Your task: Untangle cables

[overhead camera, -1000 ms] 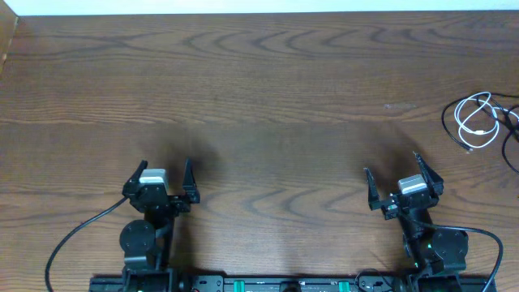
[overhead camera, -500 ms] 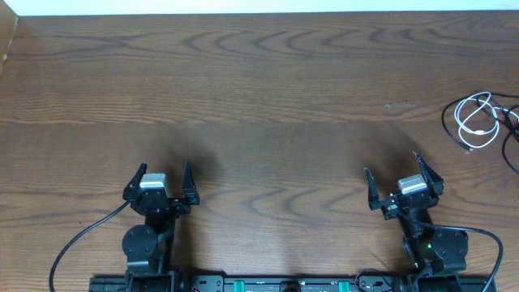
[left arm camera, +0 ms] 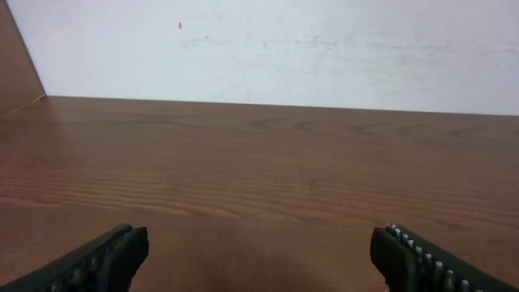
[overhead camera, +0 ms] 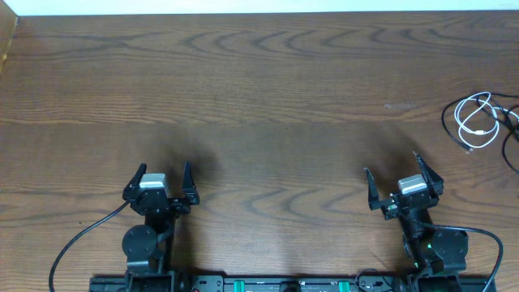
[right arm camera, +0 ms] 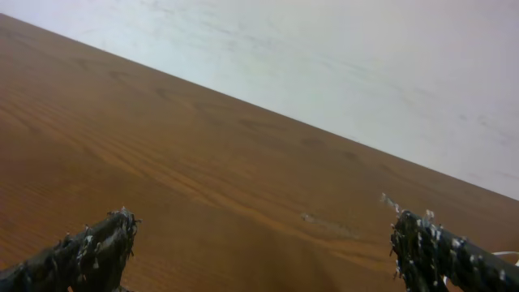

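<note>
nothing is grasped: left pincer [overhead camera: 165,168] and right pincer [overhead camera: 392,166] are released. the cables [overhead camera: 477,122] are tangled well beyond and right of the right pincer; a reach there is judged necessary.

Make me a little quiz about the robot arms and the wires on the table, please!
1. True or false: the left gripper is holding the white cable.
2. Where do the white cable and the black cable lie? A: by the right edge of the table. B: in the middle of the table. C: between the left gripper's fingers.
3. Fill in: the gripper nearer to the cables is the ____ gripper.

Key:
1. False. Both grippers are open and hold nothing.
2. A.
3. Right.
</note>
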